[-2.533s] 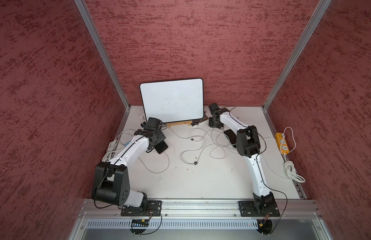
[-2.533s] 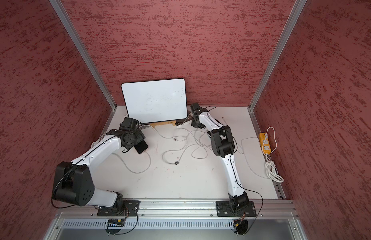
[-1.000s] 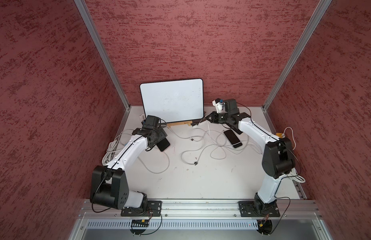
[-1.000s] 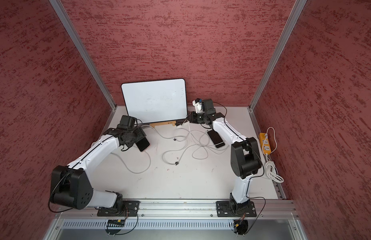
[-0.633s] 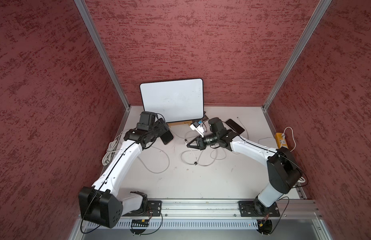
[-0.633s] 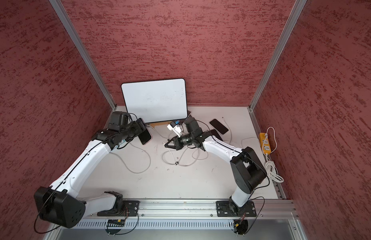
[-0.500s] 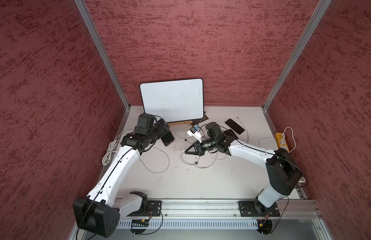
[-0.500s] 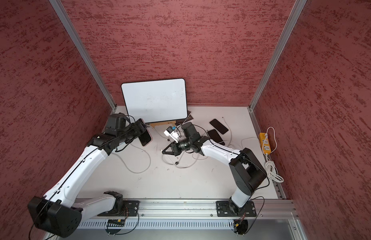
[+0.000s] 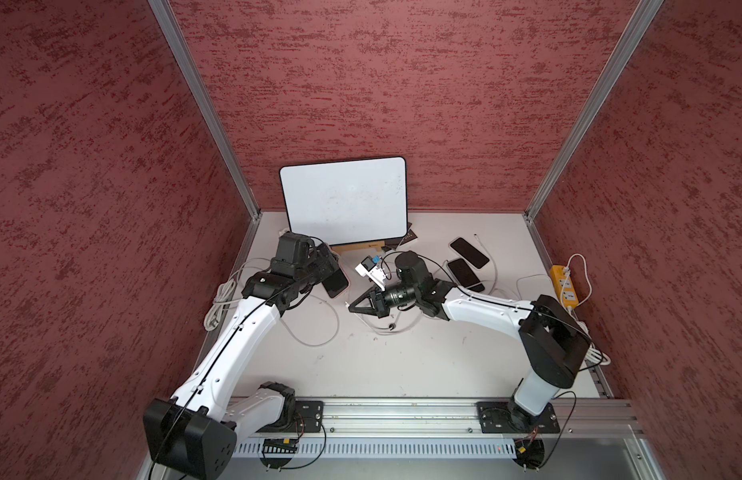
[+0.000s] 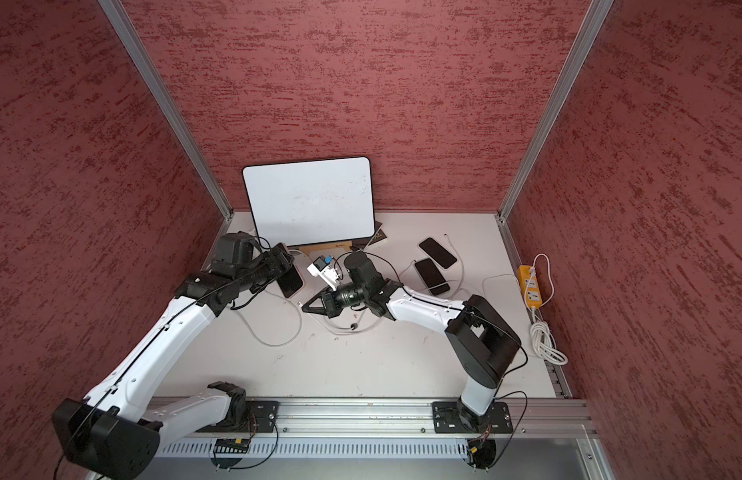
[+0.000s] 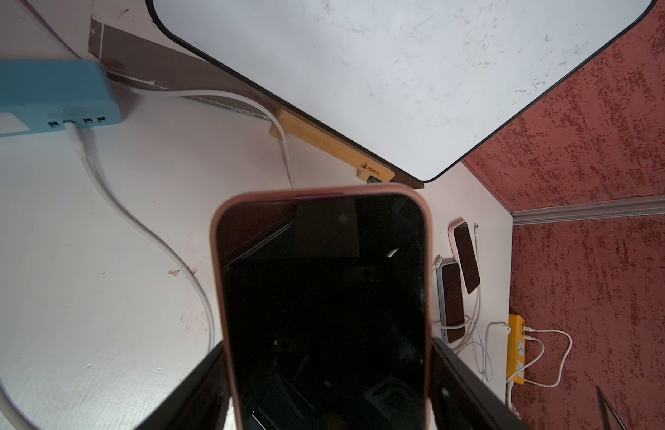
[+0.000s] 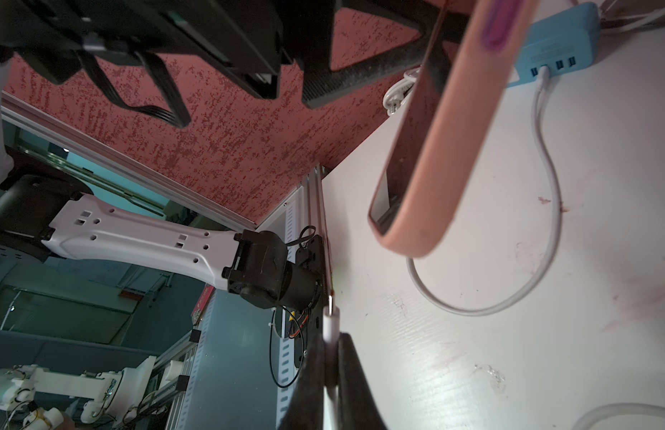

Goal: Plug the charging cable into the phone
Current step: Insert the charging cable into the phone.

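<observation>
Top views: the left gripper (image 9: 331, 270) is clamped across the long sides of the phone (image 9: 336, 281). The phone has a pink case and a dark screen facing up, and it is held tilted just in front of the whiteboard (image 9: 344, 199). The right gripper (image 9: 349, 308) is pinched tight on the white plug (image 9: 346, 304). In both top views the plug is near the phone but apart from it. Two further phones (image 9: 469, 252) lie flat on the table (image 9: 402, 365) toward its right side. A yellow power strip (image 9: 563, 284) sits at the table's right edge.

Left wrist: the phone fills the centre, with a black finger on either side (image 11: 461, 372). A blue charger hub (image 11: 52, 93) has a white lead (image 11: 137, 223) in one port. The wooden stand (image 11: 323, 143) under the whiteboard carries a stamped logo and word, too small to read. Print on the hub is also illegible.

Right wrist: the plug (image 12: 331, 320) sticks out from between the closed fingers (image 12: 312, 376), and the charging cable (image 12: 330, 405) trails back between them. The phone's pink edge (image 12: 435, 149) shows a purple oval patch (image 12: 494, 31). There is a clear gap between plug and phone.
</observation>
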`<state>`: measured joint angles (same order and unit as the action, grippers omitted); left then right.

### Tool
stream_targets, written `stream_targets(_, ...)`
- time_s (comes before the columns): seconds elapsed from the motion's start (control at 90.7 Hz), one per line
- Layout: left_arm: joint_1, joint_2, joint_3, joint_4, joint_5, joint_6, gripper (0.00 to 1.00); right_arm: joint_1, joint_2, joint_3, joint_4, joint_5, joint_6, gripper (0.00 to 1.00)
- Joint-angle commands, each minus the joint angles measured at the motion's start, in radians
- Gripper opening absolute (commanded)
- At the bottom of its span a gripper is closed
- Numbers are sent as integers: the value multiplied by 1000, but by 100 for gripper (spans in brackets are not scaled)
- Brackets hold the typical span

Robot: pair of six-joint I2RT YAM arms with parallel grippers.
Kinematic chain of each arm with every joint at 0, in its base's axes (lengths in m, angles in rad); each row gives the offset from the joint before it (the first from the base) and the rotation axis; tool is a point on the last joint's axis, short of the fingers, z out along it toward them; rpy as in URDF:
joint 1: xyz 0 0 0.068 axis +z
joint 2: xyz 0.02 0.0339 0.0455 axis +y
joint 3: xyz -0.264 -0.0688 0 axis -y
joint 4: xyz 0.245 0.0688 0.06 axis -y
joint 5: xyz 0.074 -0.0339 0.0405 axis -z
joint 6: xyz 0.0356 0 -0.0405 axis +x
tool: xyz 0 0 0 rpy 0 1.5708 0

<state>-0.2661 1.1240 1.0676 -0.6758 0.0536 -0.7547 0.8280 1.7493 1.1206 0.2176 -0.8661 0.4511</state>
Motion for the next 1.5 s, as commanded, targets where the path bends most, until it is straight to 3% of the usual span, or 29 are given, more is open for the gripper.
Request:
stream_targets(0.0, -3, -4, 0, 32, -9, -12, 0, 13, 30, 52, 26, 46, 24, 0)
stream_targets(0.231, -3, -6, -2, 27, -12, -7, 0, 16, 37, 62, 39, 112, 25, 0)
stream_targets(1.488, -3, -15, -48, 43, -11, -18, 0, 14, 49, 86, 57, 162, 86, 0)
